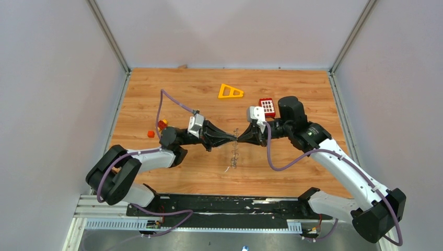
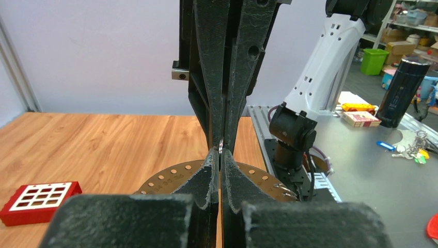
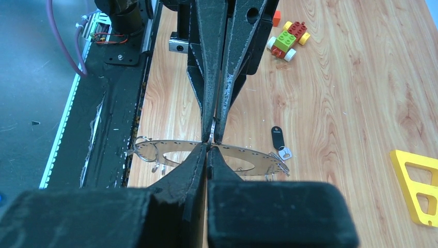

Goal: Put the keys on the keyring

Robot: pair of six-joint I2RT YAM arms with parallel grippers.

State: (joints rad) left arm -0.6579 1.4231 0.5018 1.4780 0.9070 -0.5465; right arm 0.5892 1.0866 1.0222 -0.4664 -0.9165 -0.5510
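The keyring (image 1: pixel 232 157) is a flat grey ring with small holes round its rim, held above the wood between both grippers; it also shows in the left wrist view (image 2: pixel 165 178) and the right wrist view (image 3: pixel 248 151). A black-headed key (image 3: pixel 278 137) lies on the table below the ring; it is not attached. My left gripper (image 1: pixel 230 138) (image 2: pixel 220 154) and right gripper (image 1: pixel 241 138) (image 3: pixel 208 147) are both shut, tip to tip on the ring. A small silvery piece (image 3: pixel 212 126) glints between the tips.
A red keypad block (image 1: pixel 267 107) and a yellow triangular frame (image 1: pixel 230 92) lie behind the grippers. A toy block car (image 1: pixel 162 124) and a small orange block (image 1: pixel 151 134) sit at the left. Small wire rings (image 3: pixel 138 147) hang on the keyring's rim. The black base rail (image 1: pixel 219 205) runs along the near edge.
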